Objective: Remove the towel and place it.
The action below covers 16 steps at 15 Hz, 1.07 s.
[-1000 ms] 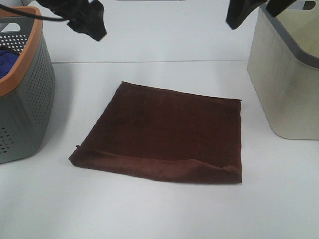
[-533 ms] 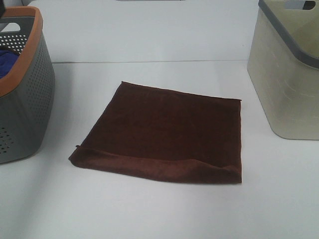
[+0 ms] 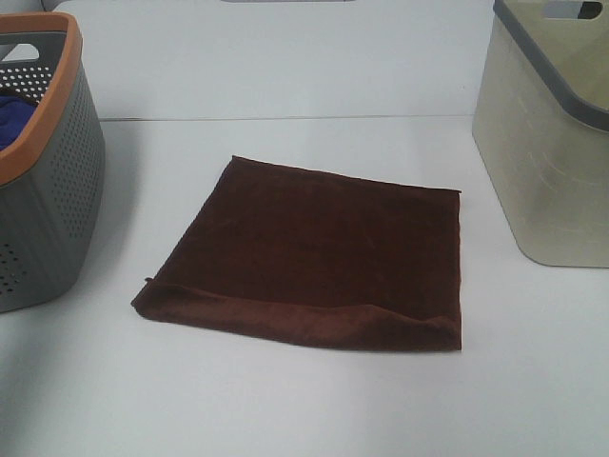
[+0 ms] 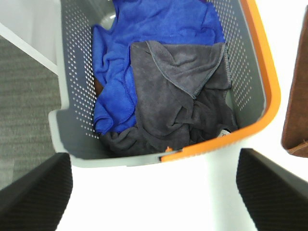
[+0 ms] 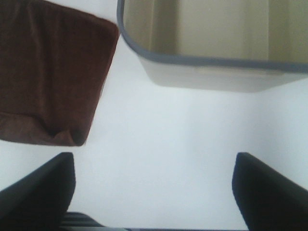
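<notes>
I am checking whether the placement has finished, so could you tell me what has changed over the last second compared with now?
Both arms, which hung at the top of the overhead view a second ago, have pulled up out of that view. Neither holds anything; both grippers are open. The towel lies flat on the table exactly as before, between the orange-rimmed basket and the beige bin, which have not moved.

towel [image 3: 314, 252]: dark brown plush, roughly square, lying flat on worktop [image 3: 304, 400] between two baskets, touching neither. Near edge folded over in thick roll, slight pucker at near right corner.
</notes>
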{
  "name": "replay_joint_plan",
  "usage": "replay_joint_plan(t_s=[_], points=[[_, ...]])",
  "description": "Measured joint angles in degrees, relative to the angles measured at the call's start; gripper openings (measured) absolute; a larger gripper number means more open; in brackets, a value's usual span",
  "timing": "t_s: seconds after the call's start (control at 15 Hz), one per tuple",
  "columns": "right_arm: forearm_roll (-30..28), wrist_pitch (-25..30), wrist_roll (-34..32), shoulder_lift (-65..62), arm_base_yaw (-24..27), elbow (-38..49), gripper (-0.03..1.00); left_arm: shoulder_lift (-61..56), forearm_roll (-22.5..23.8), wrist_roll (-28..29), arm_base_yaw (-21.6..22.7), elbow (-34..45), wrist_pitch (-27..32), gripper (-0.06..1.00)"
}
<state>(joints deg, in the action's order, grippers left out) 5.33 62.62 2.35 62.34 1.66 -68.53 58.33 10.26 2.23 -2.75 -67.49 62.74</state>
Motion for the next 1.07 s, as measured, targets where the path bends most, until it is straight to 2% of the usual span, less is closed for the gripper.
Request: replay_joint_plan(t_s=[0.33, 0.47, 0.8, 0.93, 1.07], points=[[-0.4, 0.1, 0.1, -30.5, 0.0, 23.6, 0.86, -22.9, 0.3, 0.0, 0.0, 16.2, -6.0, 0.87], [-1.7, 0.1, 1.4, -43.6, 0.0, 29.5, 0.86, -31.9, 0.1, -0.7, 0.0, 23.7, -6.7, 0.87], [-2.3, 0.1, 6.0, -62.4, 0.0, 36.0, 0.85, -48.8, -0.5, -1.6, 0.0, 34.7, -6.8, 0.87], [-2.3, 0.0, 6.1, -62.6, 0.0, 37.4, 0.85, -53.5, -1.0, -2.8, 0.0, 36.3, -7.0, 0.87], [-2.3, -0.5, 6.5, -62.6, 0.0, 38.7, 0.85, -58.0, -4.6, -6.2, 0.0, 37.1, -7.1, 0.87]])
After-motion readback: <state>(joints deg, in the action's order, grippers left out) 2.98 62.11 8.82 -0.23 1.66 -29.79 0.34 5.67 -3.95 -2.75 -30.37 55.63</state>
